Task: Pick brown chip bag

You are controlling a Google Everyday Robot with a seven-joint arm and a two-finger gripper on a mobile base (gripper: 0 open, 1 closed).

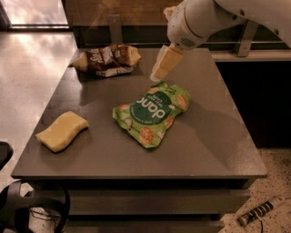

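Gripper (157,75) hovers near the brown chip bag (107,59) — its grip I can't tell — bag looks light, crinkly, slippery; pinch the crumpled middle.

My arm (241,11) is clad in smooth, glossy white shells. The wrist housing (193,20) is a rounded white bulb with a small perforated patch underneath. My gripper (159,73), a pale cream blocky wedge, sits directly below that housing, upper centre of view.
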